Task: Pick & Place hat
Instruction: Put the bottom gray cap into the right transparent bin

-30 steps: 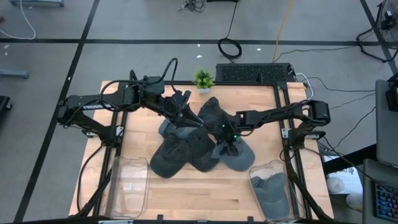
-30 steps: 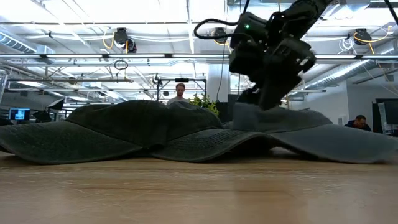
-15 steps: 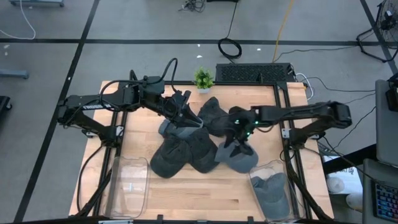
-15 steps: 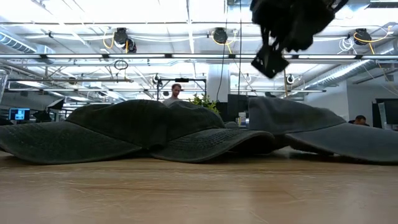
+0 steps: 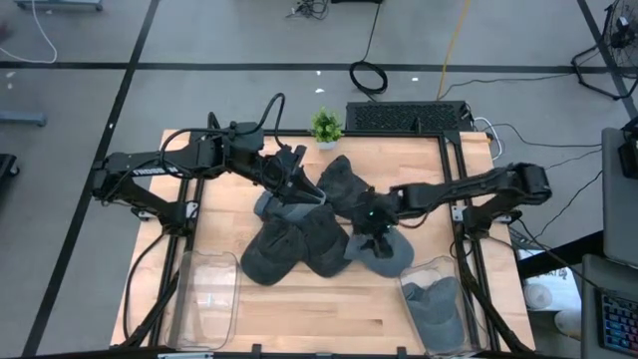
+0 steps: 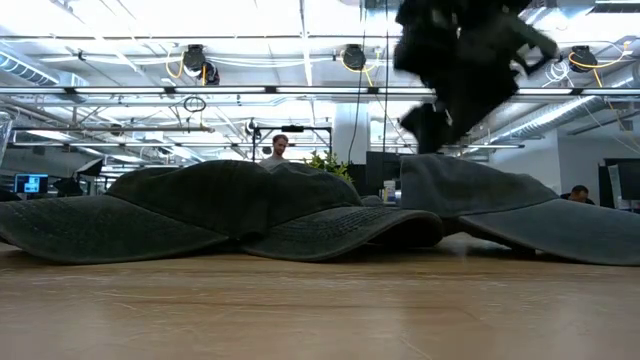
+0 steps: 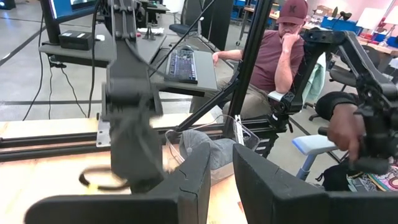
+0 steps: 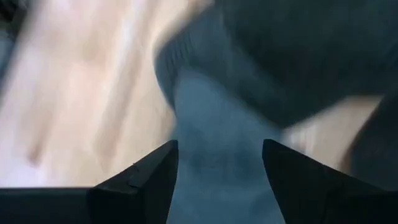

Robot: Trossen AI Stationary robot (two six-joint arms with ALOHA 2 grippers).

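Several dark grey hats (image 5: 299, 239) lie in an overlapping pile at the table's middle. The rightmost one, a blue-grey hat (image 5: 385, 255), rests brim down on the wood (image 6: 480, 195). My right gripper (image 5: 374, 227) hangs open just above its crown (image 8: 217, 180), tilted steeply downward and clear of it in the low view (image 6: 440, 115). My left gripper (image 5: 304, 187) hovers high over the pile's far left side, pointing nearly level. Its fingers (image 7: 221, 155) stand a narrow gap apart with nothing between them.
A clear bin (image 5: 436, 311) at the near right holds a grey hat; a second clear bin (image 5: 206, 289) stands at the near left. A small plant (image 5: 325, 126) sits at the far edge, and a keyboard on a separate desk to the right. A seated person (image 7: 280, 50) is beyond the table.
My right gripper has lifted off the blue-grey hat, on which it was pressing down a second ago, and now hangs above it. It has shifted a little toward the table's right side. The hat's crown now stands free. My left arm has kept still.
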